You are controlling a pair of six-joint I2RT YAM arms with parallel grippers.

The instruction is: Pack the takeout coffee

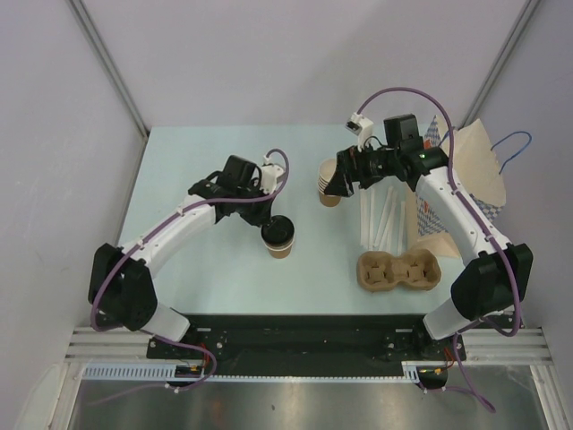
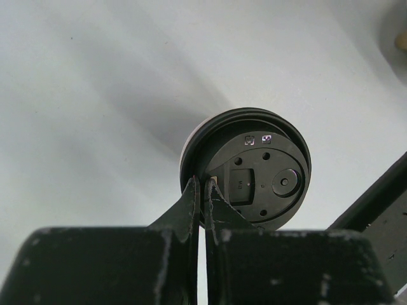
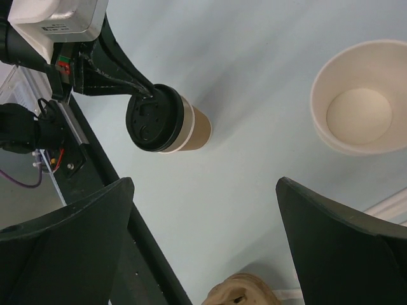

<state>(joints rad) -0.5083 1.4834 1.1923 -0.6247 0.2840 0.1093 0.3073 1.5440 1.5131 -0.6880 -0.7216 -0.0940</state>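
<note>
Left jaws: shut tight, tips on the near rim of the black lid [image 2: 254, 171]. Can't tell if they pinch the rim edge or just press on it. Nothing else is held.

Right jaws: spread fully, empty, hanging just beside the stack of cups [image 1: 329, 184].

The coffee cup [image 1: 278, 237], tan with its lid on, stands on the counter [image 1: 313, 291] left of centre. It is well apart from the cardboard cup carrier [image 1: 400, 271] at the right front. White sticks [image 1: 380, 219] lie between the stack and the carrier, and a paper bag [image 1: 479, 166] stands at far right.

Step in hand, as I judge it: seating or checking the lid, then moving the cup to the carrier.

To do it well:
- Press evenly so the cup doesn't tip; the contact is off-centre at the rim.
- For the carry, open and take the cup round its body below the lid, not by the lid edge, which could pop off.
- Keep it upright and lower it straight into one well.
- Keep the right arm clear of the path.

Writing:
- The lid has small raised marks, unreadable.
- The white box [image 3: 60, 19] on the left wrist has a label too small to read.
- The cup shows no print.
</note>
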